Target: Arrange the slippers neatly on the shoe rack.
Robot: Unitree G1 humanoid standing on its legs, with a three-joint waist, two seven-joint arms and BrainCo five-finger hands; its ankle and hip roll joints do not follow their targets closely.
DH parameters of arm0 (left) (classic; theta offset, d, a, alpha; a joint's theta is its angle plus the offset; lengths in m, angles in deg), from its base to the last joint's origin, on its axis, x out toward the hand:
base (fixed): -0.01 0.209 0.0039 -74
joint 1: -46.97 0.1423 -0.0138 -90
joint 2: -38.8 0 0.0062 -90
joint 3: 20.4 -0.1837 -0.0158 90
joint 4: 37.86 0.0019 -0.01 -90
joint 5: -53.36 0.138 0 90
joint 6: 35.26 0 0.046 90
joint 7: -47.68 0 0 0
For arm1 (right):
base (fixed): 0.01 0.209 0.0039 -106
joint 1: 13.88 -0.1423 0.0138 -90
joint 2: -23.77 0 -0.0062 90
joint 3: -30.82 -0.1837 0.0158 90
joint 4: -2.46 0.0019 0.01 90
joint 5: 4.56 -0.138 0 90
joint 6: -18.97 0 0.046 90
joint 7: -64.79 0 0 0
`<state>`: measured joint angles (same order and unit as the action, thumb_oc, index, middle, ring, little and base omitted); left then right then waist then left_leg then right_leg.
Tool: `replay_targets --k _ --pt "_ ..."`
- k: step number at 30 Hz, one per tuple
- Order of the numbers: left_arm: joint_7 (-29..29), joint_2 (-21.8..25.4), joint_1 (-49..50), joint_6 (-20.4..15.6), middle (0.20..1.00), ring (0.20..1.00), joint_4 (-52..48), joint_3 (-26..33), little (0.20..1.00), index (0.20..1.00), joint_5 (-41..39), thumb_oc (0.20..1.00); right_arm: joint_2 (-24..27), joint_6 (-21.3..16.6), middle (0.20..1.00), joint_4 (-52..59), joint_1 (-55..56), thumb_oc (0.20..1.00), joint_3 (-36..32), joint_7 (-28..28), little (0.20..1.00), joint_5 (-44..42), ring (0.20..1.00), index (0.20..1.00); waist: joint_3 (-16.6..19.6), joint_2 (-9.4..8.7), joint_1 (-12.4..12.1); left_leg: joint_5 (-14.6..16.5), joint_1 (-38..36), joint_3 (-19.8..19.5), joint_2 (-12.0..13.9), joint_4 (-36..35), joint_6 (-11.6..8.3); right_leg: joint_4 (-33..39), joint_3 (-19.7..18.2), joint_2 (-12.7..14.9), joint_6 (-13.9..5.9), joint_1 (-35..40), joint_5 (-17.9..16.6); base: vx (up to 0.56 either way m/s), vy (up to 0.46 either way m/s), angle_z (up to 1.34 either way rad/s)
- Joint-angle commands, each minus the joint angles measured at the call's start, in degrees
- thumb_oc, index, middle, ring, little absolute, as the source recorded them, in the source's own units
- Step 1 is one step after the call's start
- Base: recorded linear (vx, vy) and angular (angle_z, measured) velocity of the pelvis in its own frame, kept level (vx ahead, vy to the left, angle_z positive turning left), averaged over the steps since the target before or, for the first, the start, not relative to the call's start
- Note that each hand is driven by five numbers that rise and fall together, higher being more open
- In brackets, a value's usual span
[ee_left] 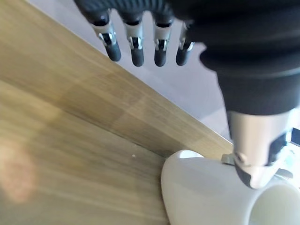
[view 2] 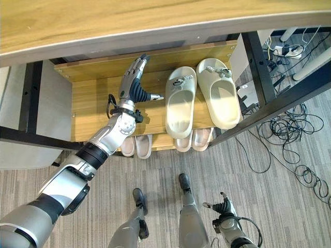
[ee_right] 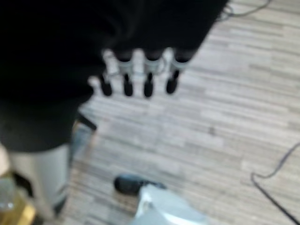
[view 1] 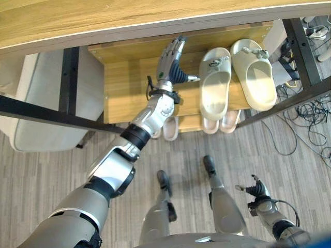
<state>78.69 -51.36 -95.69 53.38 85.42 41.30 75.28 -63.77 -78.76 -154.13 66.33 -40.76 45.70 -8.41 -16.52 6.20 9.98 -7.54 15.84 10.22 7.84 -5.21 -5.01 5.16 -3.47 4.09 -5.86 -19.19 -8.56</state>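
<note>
I have the left hand [view 1: 172, 64] out over the top shelf of the wooden shoe rack [view 1: 121, 85], fingers straight and relaxed, thumb stuck out sideways toward the nearer cream slipper [view 1: 214, 81]. It holds nothing; from the left wrist view I see the thumb tip right by that slipper's rounded end [ee_left: 201, 192], though I cannot tell whether it touches. The second cream slipper [view 1: 254, 73] lies just beside the first on the same shelf, angled slightly, its outer edge close to the rack's end. On the lower shelf, two pairs of pinkish slippers [view 2: 135, 145] poke their ends out from under the top board.

My right hand [view 1: 257, 189] hangs low over the floor, fingers loosely extended, empty.

I judge these cream slides to be moulded foam: light, springy, fairly grippy, not fragile. A nudge with flat fingers against the sidewall should slide one easily. To lift, I would pinch the strap across the top, or clamp the sole edge near the middle.
</note>
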Motion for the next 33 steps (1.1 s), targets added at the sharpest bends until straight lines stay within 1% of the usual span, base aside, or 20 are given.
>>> replay_targets --k 1,4,9,10,13,19,24,28,33 --pt "-0.21 1.70 -1.73 -2.62 1.000 1.000 0.46 2.73 1.000 1.000 -0.71 1.000 0.39 0.26 1.000 -0.92 0.93 1.000 -0.68 -0.11 1.000 -0.05 1.000 1.000 2.21 -0.40 -0.94 -1.47 2.11 -4.79 4.23 0.21 -4.33 -2.06 3.07 3.80 -4.75 0.55 2.87 0.00 0.000 0.00" --pt "-0.69 2.27 -0.04 -2.83 1.000 1.000 -0.25 3.30 1.000 1.000 -1.12 1.000 0.24 0.25 1.000 -0.85 1.07 1.000 -0.81 0.01 1.000 -0.11 1.000 1.000 2.23 -0.40 -1.06 -1.47 2.11 -4.85 4.23 0.21 -4.32 -2.07 3.07 3.75 -4.72 0.54 2.88 -0.01 -0.002 0.03" --pt "-2.50 2.74 4.81 -4.22 1.000 1.000 -3.03 4.28 1.000 1.000 -2.88 1.000 -0.15 0.50 1.000 -0.95 0.77 1.000 -1.47 -0.11 1.000 -0.32 1.000 1.000 2.18 -0.27 -1.74 -1.64 2.22 -4.98 4.18 0.21 -4.30 -2.10 3.28 3.77 -4.62 0.50 2.87 -0.01 0.001 0.06" --pt "-2.87 3.21 6.73 -4.96 1.000 1.000 -4.63 4.47 1.000 1.000 -2.89 1.000 -0.22 0.50 1.000 -1.07 0.69 1.000 -1.59 -0.10 1.000 -0.42 1.000 1.000 2.15 -0.31 -2.03 -1.68 2.32 -5.01 4.17 0.21 -4.29 -2.22 3.41 3.78 -4.59 0.49 2.93 -0.01 -0.005 0.05" --pt "-3.25 3.56 8.14 -5.18 1.000 1.000 -6.09 4.02 1.000 1.000 -2.00 1.000 -0.22 0.47 1.000 -1.18 0.73 1.000 -1.72 -0.07 1.000 -0.43 1.000 1.000 2.14 -0.35 -2.25 -1.70 2.21 -5.00 4.18 0.21 -4.28 -2.33 3.52 3.74 -4.54 0.54 2.97 0.00 -0.002 0.01" --pt "-4.27 2.02 8.71 -6.52 1.000 1.000 -8.32 2.28 1.000 1.000 -2.37 1.000 -0.38 0.36 1.000 -1.30 0.25 1.000 -1.43 -0.16 1.000 -0.66 1.000 1.000 2.10 -0.43 -2.31 -1.76 2.19 -5.12 4.19 0.21 -4.24 -2.45 3.57 3.59 -4.39 0.75 3.18 0.00 0.000 0.00" --pt "-5.48 0.65 8.50 -6.95 1.000 1.000 -9.31 0.62 1.000 1.000 -3.08 1.000 -0.41 0.39 1.000 -1.09 0.04 1.000 -1.30 -0.27 1.000 -0.79 1.000 1.000 2.05 -0.43 -2.29 -1.78 2.16 -5.14 4.14 0.21 -4.22 -2.45 3.53 3.56 -4.35 0.82 3.19 0.00 0.000 0.00" --pt "-5.80 -0.77 6.80 -6.60 1.000 1.000 -7.02 -1.98 1.000 1.000 -0.96 1.000 -0.18 0.33 1.000 -1.14 -0.25 1.000 -0.89 -0.19 1.000 -0.84 1.000 1.000 1.72 -0.39 -2.06 -1.82 2.22 -5.14 4.23 0.21 -4.20 -2.57 3.38 3.56 -4.41 0.63 3.19 0.00 0.000 0.00" --pt "-6.73 -2.15 7.07 -6.89 1.000 1.000 -5.31 -3.32 1.000 1.000 -1.85 1.000 0.01 0.25 1.000 -1.15 -0.47 1.000 -0.88 -0.25 1.000 -1.01 1.000 1.000 1.38 -0.32 -2.03 -1.88 2.29 -4.98 4.22 0.21 -4.14 -2.51 3.45 3.59 -4.50 0.49 3.12 0.00 0.000 0.00"
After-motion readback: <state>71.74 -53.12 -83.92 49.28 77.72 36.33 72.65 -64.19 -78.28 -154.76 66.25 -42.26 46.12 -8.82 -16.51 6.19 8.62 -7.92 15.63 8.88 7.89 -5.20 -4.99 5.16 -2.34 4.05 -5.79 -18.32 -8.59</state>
